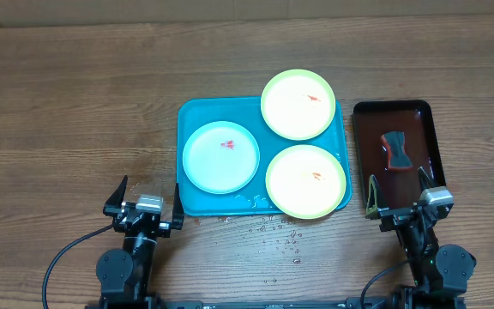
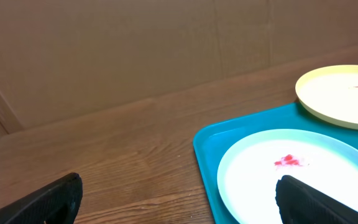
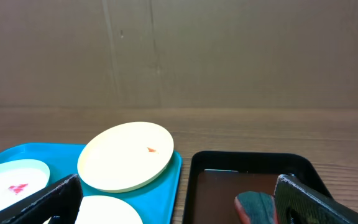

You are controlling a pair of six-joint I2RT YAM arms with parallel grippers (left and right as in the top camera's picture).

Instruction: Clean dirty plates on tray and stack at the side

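Brown desk holds the teal tray just ahead of the left gripper and left of the right gripper, both spread wide and empty, with all three dirty plates on it, red spots showing, so no cleaning or stacking looks done yet.

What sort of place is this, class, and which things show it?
Probably a robot lab bench staged for dishwashing: a wooden table backed by cardboard, the left gripper and right gripper open, and three smeared plates on a teal tray beside a sponge in a dark tray.
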